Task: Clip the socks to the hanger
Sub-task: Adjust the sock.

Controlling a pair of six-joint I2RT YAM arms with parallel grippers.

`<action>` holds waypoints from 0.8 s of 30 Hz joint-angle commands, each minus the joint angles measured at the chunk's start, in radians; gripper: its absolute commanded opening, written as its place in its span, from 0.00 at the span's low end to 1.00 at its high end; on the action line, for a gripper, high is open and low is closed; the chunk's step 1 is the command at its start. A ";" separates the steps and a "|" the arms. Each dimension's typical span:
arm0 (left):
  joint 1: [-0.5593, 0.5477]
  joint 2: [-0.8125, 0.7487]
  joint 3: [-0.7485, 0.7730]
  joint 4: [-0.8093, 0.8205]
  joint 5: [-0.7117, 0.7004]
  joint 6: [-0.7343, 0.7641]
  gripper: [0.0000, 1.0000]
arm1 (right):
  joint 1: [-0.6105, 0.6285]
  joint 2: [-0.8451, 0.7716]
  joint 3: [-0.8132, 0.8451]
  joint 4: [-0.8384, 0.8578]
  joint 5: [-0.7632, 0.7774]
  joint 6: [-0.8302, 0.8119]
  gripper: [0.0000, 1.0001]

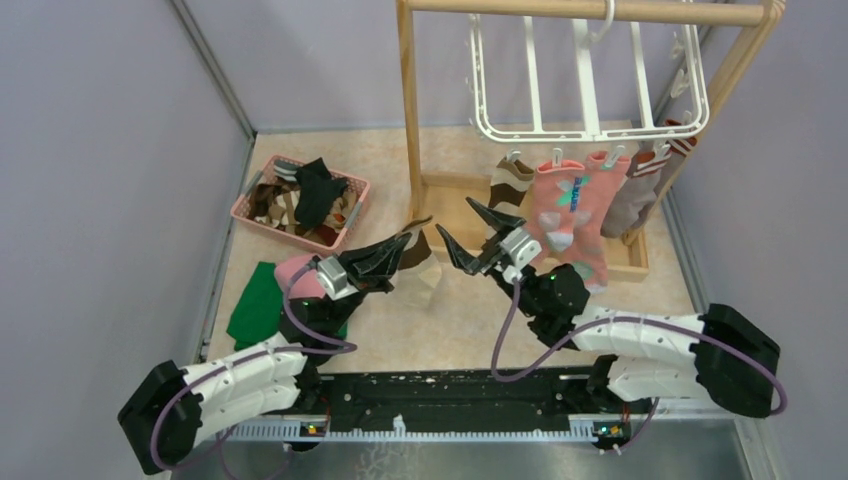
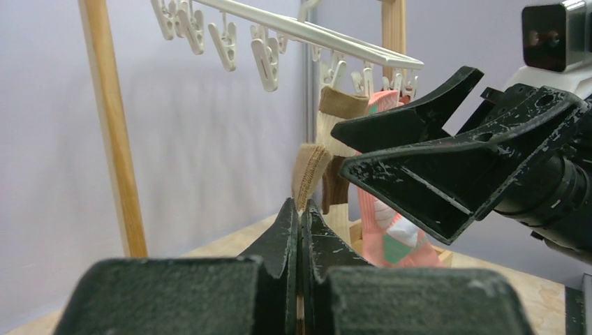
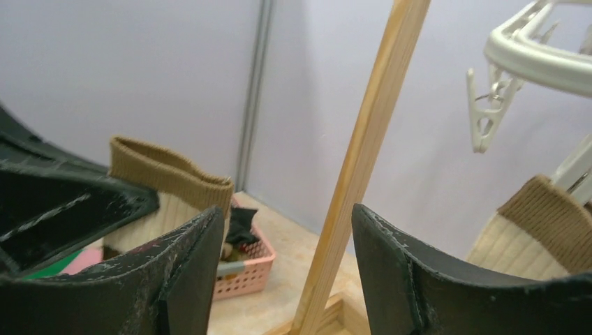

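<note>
The left tool (image 1: 405,243) is clamped on a brown-cream sock (image 1: 428,268) above mid-desk, cuff up. The right tool (image 1: 471,230) hangs just right of it, jaws apart. The hand-over seems in progress. Next the cuff must reach a free clip (image 2: 265,61) on the hanger (image 1: 585,134), far right.

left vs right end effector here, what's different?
Left end effector is shut; right end effector is open. Left pinches a brown-cream sock with its tan cuff up; right holds nothing. Left is by the wooden stand's left post; right is before the clipped pink sock. Both are black, the left pointing toward the hanger side, the right toward the held sock.
</note>
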 commanded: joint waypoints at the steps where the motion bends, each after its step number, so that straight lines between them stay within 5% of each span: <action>1: 0.006 -0.062 -0.007 -0.068 -0.053 0.042 0.00 | 0.054 0.114 0.096 0.313 0.171 -0.163 0.67; 5: 0.006 -0.129 -0.026 -0.130 -0.102 0.066 0.00 | 0.097 0.271 0.165 0.556 0.285 -0.324 0.66; 13: 0.006 -0.254 -0.056 -0.225 -0.140 0.117 0.00 | 0.097 0.445 0.392 0.560 0.465 -0.378 0.63; 24: 0.006 -0.304 -0.069 -0.266 -0.161 0.146 0.00 | 0.075 0.471 0.445 0.561 0.578 -0.505 0.64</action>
